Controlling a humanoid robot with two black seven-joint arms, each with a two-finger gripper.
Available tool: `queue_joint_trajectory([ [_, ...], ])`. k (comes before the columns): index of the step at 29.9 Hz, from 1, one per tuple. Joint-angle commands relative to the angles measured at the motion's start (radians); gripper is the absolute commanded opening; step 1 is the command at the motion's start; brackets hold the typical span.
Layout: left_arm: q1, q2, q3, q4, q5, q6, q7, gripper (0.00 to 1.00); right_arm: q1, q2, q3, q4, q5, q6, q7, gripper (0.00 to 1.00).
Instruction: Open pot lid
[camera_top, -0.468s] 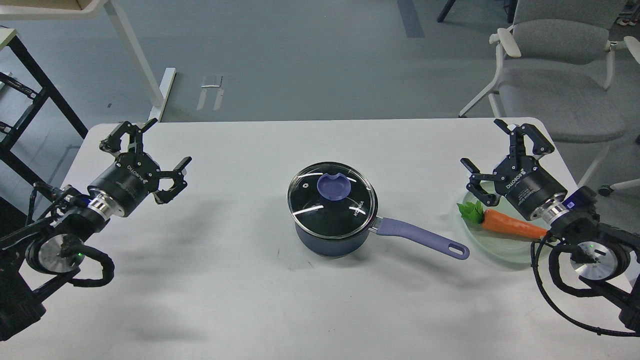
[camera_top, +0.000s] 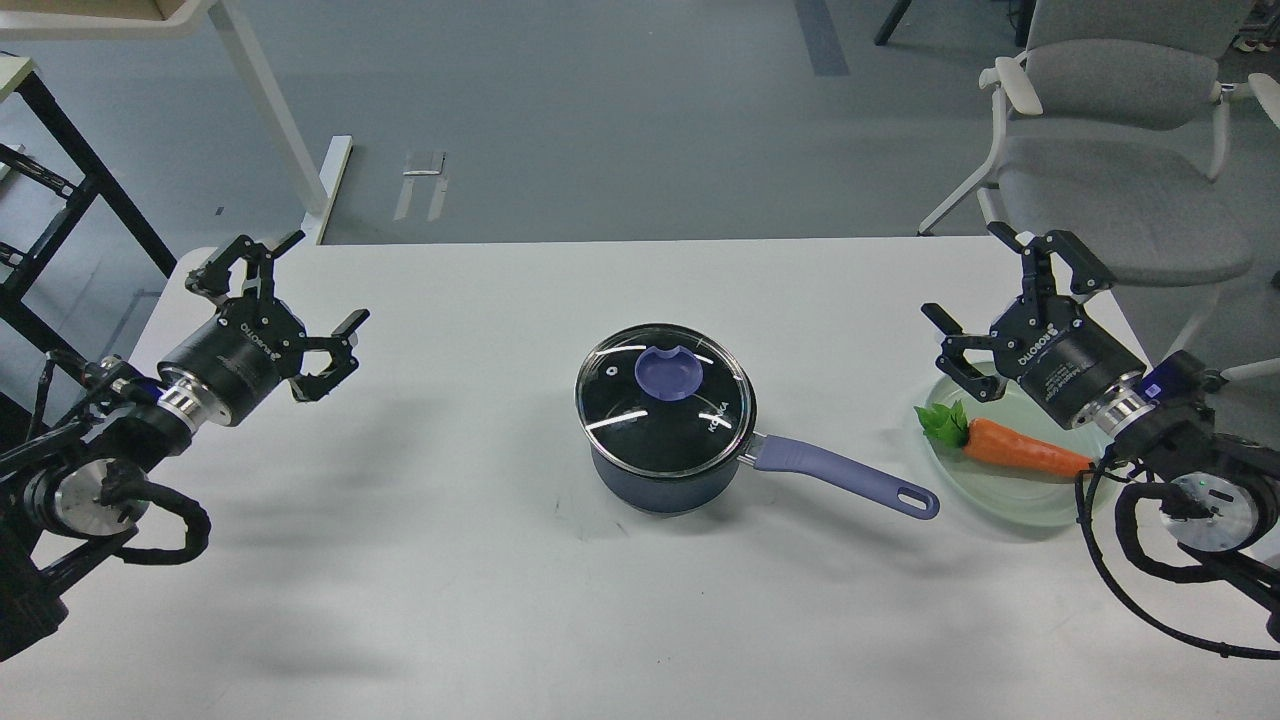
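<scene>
A dark blue pot (camera_top: 660, 480) stands at the table's middle, its purple handle (camera_top: 845, 475) pointing right and toward me. A glass lid (camera_top: 662, 400) with a purple knob (camera_top: 668, 372) sits flat on the pot. My left gripper (camera_top: 293, 283) is open and empty, far left of the pot above the table. My right gripper (camera_top: 968, 272) is open and empty, far right of the pot, above the plate's far edge.
A pale green plate (camera_top: 1010, 490) with a toy carrot (camera_top: 1020, 450) lies at the right, just past the handle's end. A grey chair (camera_top: 1120, 150) stands beyond the table's right back corner. A dark rack (camera_top: 50, 200) stands at the left.
</scene>
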Motion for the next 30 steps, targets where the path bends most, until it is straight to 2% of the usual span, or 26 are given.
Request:
queue_joint_trajectory([
  [1, -0.029, 0.009, -0.005, 0.033, -0.001, -0.002, -0.005, 0.99, 0.047, -0.095, -0.002, 0.100, -0.073, -0.016, 0.000, 1.00],
  [4, -0.061, 0.009, -0.005, 0.085, 0.000, -0.009, -0.007, 0.99, 0.115, -0.168, -0.014, 0.154, -0.157, -0.077, 0.000, 1.00],
  [9, -0.118, 0.004, -0.001, 0.117, 0.066, 0.000, -0.019, 0.99, 0.312, -0.235, -0.107, 0.208, -0.509, -0.139, 0.000, 1.00],
  [11, -0.123, 0.000, -0.002, 0.117, 0.115, 0.003, -0.054, 0.99, 0.418, -0.248, -0.205, 0.232, -0.625, -0.139, 0.000, 1.00],
  [14, -0.131, -0.002, -0.002, 0.117, 0.186, 0.006, -0.151, 0.99, 0.591, -0.263, -0.389, 0.269, -0.793, -0.140, 0.000, 1.00],
  [15, -0.140, -0.002, -0.002, 0.116, 0.206, 0.006, -0.157, 0.99, 0.651, -0.263, -0.451, 0.281, -0.852, -0.140, 0.000, 1.00],
  [22, -0.167, -0.005, 0.000, 0.096, 0.247, 0.006, -0.157, 0.99, 0.915, -0.202, -0.781, 0.347, -1.211, -0.186, 0.000, 1.00],
  [26, -0.167, -0.003, 0.000, 0.056, 0.282, 0.006, -0.157, 0.99, 0.945, -0.151, -0.908, 0.355, -1.396, -0.258, 0.000, 1.00],
  [30, -0.166, -0.003, 0.000, 0.016, 0.327, 0.006, -0.157, 0.99, 0.937, -0.104, -0.980, 0.348, -1.472, -0.298, 0.000, 1.00],
])
